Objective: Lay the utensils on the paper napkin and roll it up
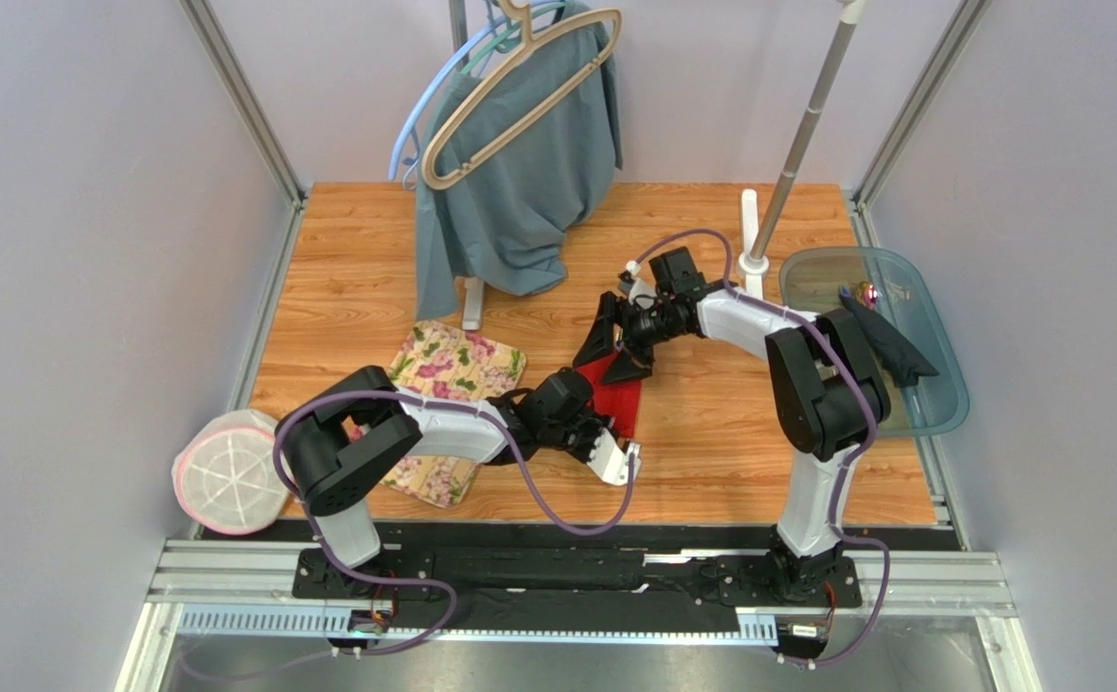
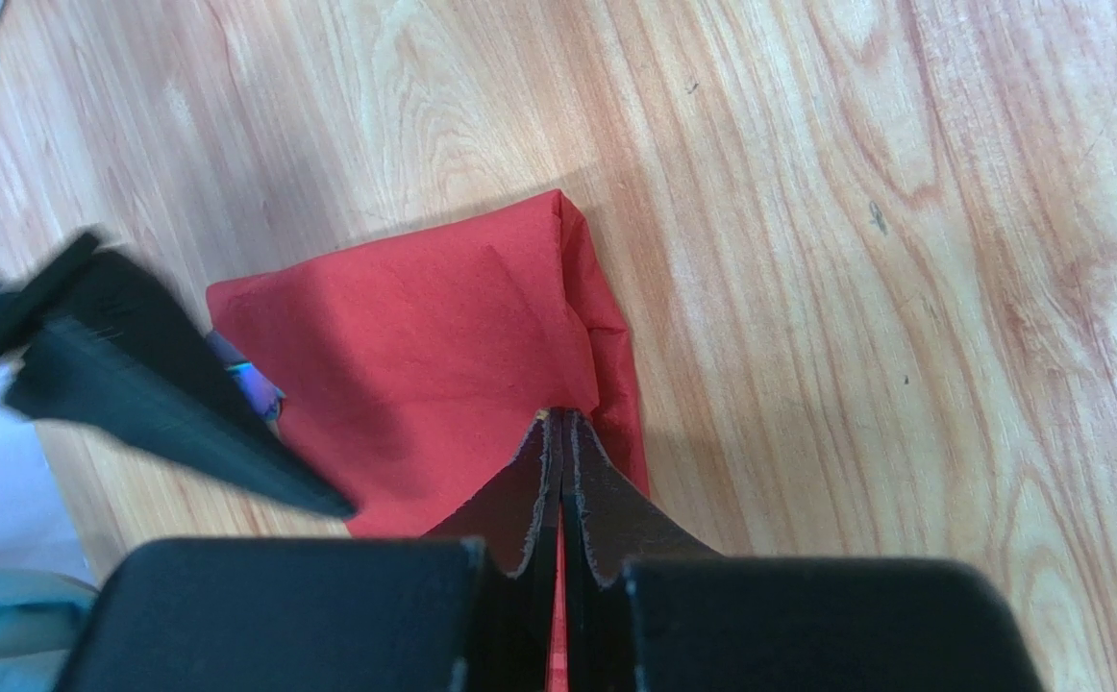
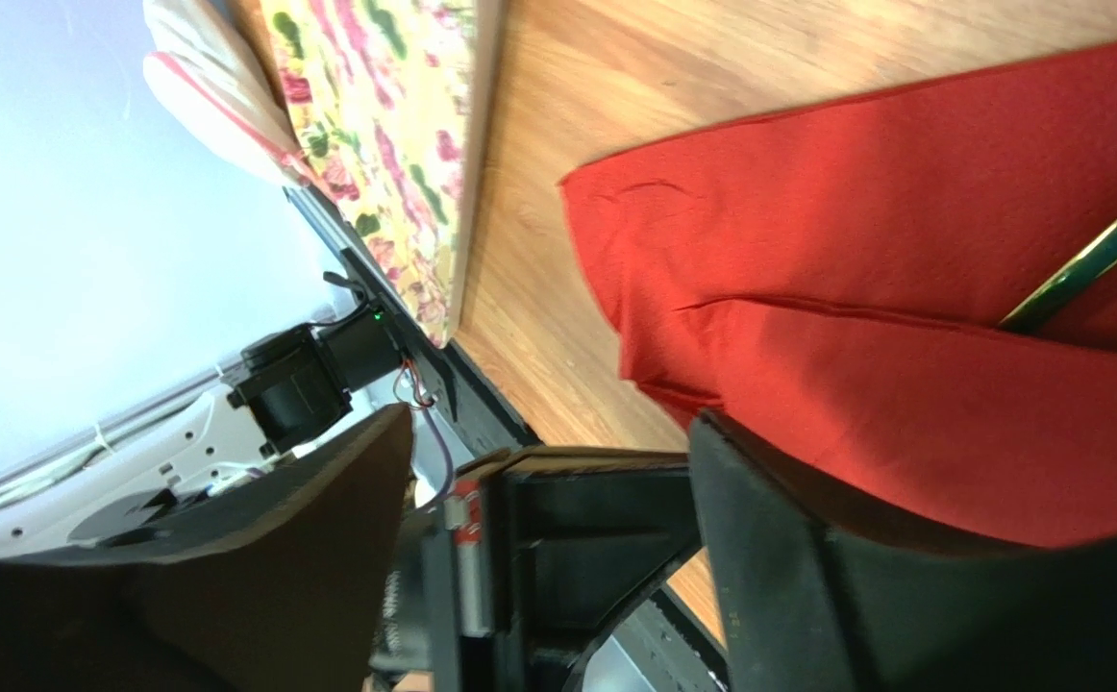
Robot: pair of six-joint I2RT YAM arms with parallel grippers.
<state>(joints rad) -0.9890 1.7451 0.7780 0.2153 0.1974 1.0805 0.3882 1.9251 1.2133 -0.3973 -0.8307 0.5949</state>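
The paper napkin (image 2: 420, 353) lay on the wooden surface (image 2: 882, 289) in the middle of the work area. It was folded over on itself, so one side formed a soft doubled edge. The left fingers (image 2: 615, 512) were clenched flat together on the napkin's near edge, with a sliver of red showing in the seam between them. The right fingers (image 3: 839, 577) stood spread apart at the napkin's opposite side, grasping nothing. One sat right at the folded red layer, though contact could not be judged. The other hung over bare wood toward the floral mat (image 3: 377, 130). The gap between them showed wood and the left arm's body.

The left wrist view showed one black right finger reaching in over a corner of the napkin, with a small bluish bit of a utensil (image 2: 250, 382) peeking out beside it. Only the right wrist view showed a green utensil (image 3: 1092, 257) poking out from under the fold.

The overhead view took in the rest. The grey-green garment (image 1: 521, 173) and beige hanger (image 1: 521, 80) hung at the back. A glass tray (image 1: 940, 389) sat at the right edge and a round white container (image 1: 225, 469) at the left edge. The floral mat lay just left of the napkin, partly under the left arm.
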